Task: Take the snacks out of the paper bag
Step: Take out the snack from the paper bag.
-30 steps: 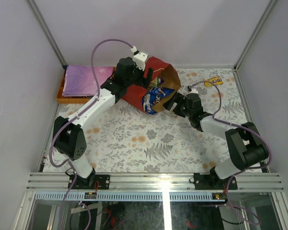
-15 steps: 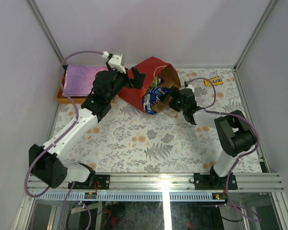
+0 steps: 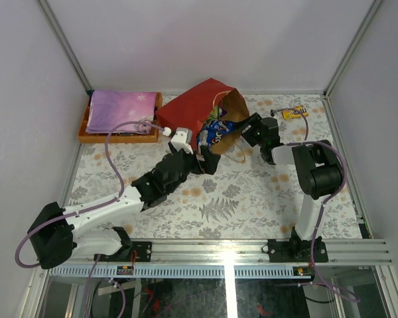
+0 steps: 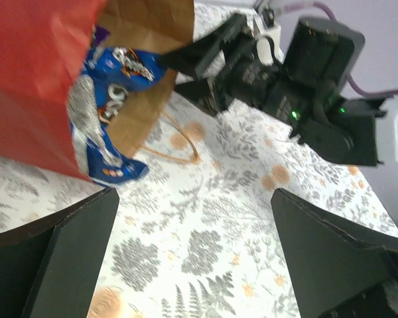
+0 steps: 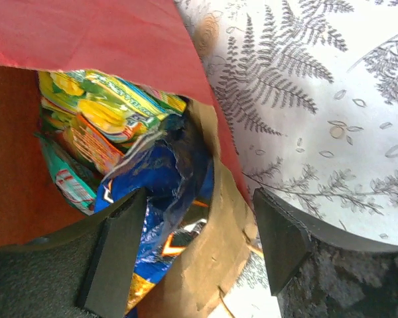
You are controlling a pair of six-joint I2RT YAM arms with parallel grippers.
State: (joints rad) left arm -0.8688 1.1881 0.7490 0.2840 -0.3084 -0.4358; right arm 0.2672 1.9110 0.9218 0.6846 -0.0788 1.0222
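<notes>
Lying on its side at the far middle of the fern-print table, the red paper bag is facing its brown-lined mouth toward the right arm. A blue-white bag is poking partway out over the mouth's lower lip onto the tabletop.

The right gripper is reaching into the opening with its jaws standing well apart, astride the bag's brown edge. One finger is sitting inside above the blue-white bag, and the other is outside over the table. Whether either finger is touching paper or packet cannot be told.

Deeper in, a yellow-green packet, an orange packet and a teal packet are crowding against the bag's wall.

The left gripper is hovering just in front of the mouth and pointing at it, its jaws spread wide and holding nothing. A thin loop handle is lying flat on the table below the opening.

A small yellow bar is lying on the table at the far right, well apart from the bag. An orange tray carrying a flat purple item is sitting at the far left, near the bag's closed end.
</notes>
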